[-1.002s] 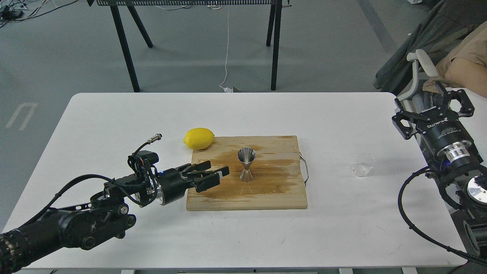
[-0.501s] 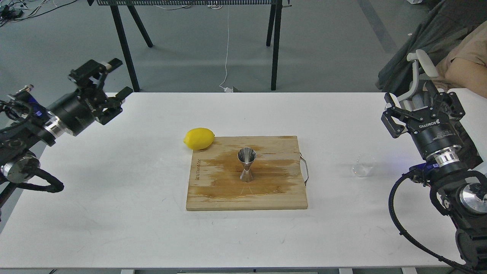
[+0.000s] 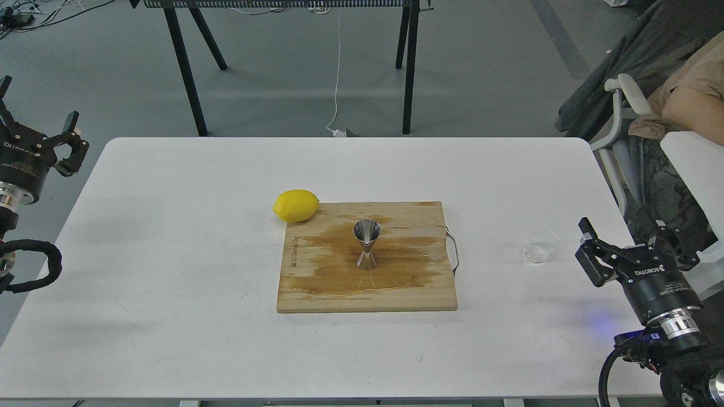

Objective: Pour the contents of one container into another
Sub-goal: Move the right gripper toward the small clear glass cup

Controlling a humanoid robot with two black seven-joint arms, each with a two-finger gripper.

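Observation:
The tiny clear glass cup [image 3: 540, 246] stands upright on the white table [image 3: 169, 237], right of the wooden board. The steel hourglass jigger [image 3: 366, 244] stands upright in the middle of the cutting board [image 3: 317, 294], on a wet, darker patch. My right gripper [image 3: 634, 236] is open and holds nothing; it sits at the table's right edge, a little right of and nearer than the cup, not touching it. My left gripper [image 3: 37, 104] is open and holds nothing, beyond the table's left edge and far from both containers.
A yellow lemon [image 3: 295, 205] lies against the board's far left corner. The board has a metal handle [image 3: 453, 250] on its right side. A person in a chair [image 3: 687, 96] is at the right, and black table legs [image 3: 186, 73] stand behind.
My left arm pulled back from the board's left side, up and out past the table's left edge. My right gripper dropped from the far right down to beside the cup.

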